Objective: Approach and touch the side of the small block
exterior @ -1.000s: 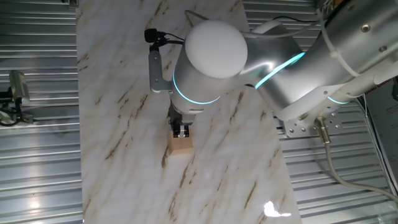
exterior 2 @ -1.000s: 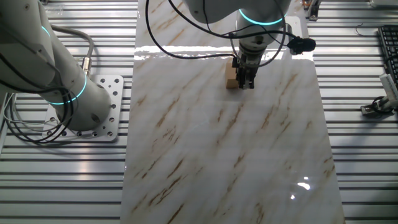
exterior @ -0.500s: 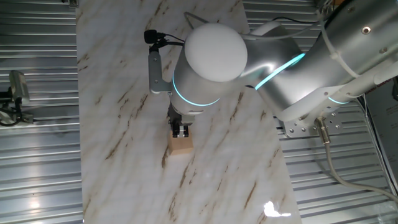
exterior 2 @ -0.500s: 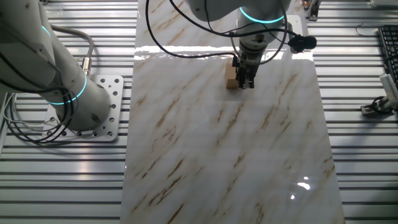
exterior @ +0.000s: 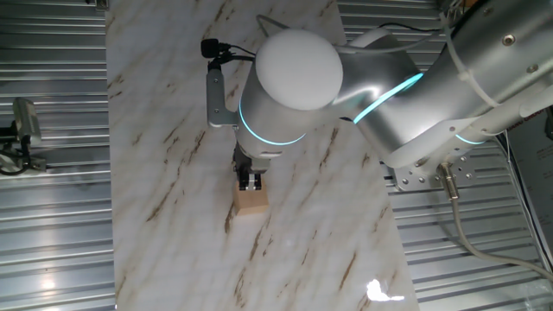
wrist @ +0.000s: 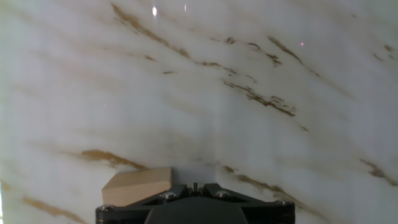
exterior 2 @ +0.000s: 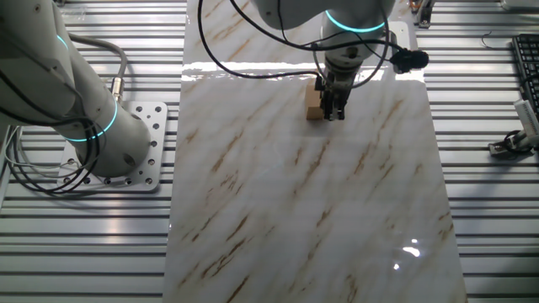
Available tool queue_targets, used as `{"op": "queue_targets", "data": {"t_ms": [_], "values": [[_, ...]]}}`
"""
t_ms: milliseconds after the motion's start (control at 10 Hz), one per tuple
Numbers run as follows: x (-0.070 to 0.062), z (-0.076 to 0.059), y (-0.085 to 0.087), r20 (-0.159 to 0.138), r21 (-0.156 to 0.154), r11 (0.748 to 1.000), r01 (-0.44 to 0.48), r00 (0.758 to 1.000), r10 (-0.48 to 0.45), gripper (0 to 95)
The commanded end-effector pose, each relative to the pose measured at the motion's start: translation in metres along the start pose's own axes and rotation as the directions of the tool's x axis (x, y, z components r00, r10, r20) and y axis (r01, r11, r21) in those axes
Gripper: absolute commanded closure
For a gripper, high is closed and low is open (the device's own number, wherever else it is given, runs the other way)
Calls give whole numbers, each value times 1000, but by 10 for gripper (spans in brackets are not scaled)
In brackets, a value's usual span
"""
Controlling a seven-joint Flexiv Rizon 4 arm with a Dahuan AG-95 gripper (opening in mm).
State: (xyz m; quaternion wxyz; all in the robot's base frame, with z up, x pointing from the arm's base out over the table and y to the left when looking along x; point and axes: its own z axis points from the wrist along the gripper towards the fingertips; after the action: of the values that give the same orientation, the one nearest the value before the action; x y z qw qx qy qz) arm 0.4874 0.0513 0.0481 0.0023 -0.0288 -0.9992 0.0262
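gripper [exterior: 251, 182]: low over the marble tabletop [exterior: 173, 104], tips right against one side of the small block [exterior: 251, 201] | fingers look close together, nothing between them | small block [exterior 2: 312, 104]: flat on tabletop, beside the gripper [exterior 2: 334, 111] | hand view: small block [wrist: 138, 185] at lower left

No text, label, brand, number or sign can be read anywhere.

Gripper [exterior: 251, 182] low, pointing straight down
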Motion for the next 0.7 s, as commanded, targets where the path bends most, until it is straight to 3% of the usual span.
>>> {"op": "queue_targets", "data": {"t_ms": [100,200,700], "values": [[0,-1,1,-27,-9,1000,6,1000,-6,950],[0,-1,1,-40,-15,1000,27,999,-27,950],[0,-1,1,-46,-24,999,34,998,-36,950]]}}
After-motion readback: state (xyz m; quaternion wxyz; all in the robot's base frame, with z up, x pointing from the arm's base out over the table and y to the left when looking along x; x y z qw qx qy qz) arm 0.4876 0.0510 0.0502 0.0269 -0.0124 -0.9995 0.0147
